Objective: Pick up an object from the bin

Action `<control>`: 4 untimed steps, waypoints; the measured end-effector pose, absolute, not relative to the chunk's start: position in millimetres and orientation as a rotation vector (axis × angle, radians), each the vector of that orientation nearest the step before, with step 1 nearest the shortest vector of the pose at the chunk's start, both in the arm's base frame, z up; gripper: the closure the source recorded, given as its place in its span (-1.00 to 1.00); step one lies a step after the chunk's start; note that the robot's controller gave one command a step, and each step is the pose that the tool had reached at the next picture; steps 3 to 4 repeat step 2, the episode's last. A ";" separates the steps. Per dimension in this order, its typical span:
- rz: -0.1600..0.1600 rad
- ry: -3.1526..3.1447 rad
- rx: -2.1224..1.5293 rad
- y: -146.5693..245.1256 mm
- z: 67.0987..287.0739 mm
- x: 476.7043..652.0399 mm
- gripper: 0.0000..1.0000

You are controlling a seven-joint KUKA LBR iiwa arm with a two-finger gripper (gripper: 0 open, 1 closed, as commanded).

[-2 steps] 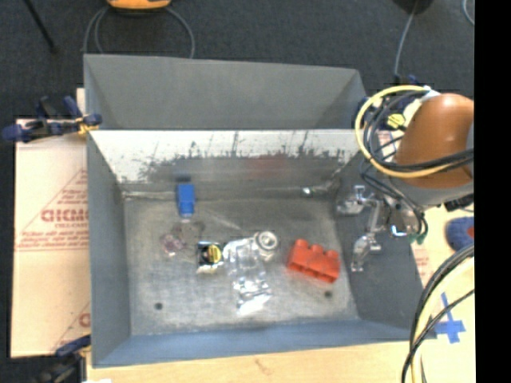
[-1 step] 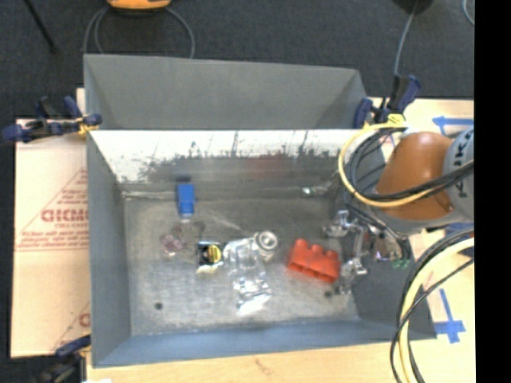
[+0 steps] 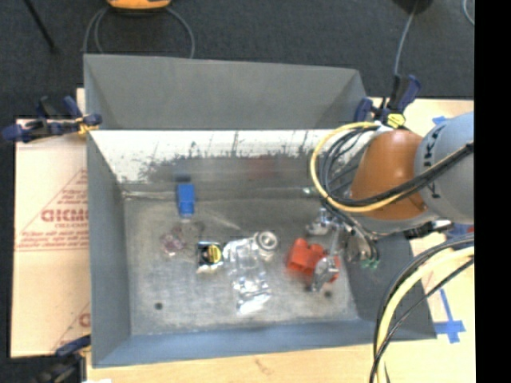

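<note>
My gripper (image 3: 323, 278) is low in the right part of the bin, near its front wall. A red blocky thing (image 3: 301, 256) lies right against its left side, and a bit of red also shows at the gripper's right edge. Left of the red thing lie a clear plastic piece with a round silvery cap (image 3: 257, 246) and a crumpled clear wrapper (image 3: 251, 290). Whether the red thing is gripped is hidden.
A small yellow and black thing (image 3: 209, 254) lies mid-floor, and a pale pinkish clear piece (image 3: 172, 242) sits further left. A blue block (image 3: 185, 198) stands by the back wall. The arm with its orange cover and cables hangs over the bin's right side.
</note>
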State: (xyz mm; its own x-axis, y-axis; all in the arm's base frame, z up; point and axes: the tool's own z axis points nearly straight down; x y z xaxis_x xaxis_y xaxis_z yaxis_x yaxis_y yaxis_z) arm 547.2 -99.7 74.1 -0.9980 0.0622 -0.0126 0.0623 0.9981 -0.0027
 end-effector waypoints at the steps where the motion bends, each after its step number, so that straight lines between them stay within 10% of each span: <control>1: -0.008 3.120 0.092 -100.5 76.3 549.6 1.00; 2: -0.008 3.116 -0.289 -114.2 285.8 550.0 1.00; 4: -0.008 3.116 -0.289 -114.2 285.8 550.0 1.00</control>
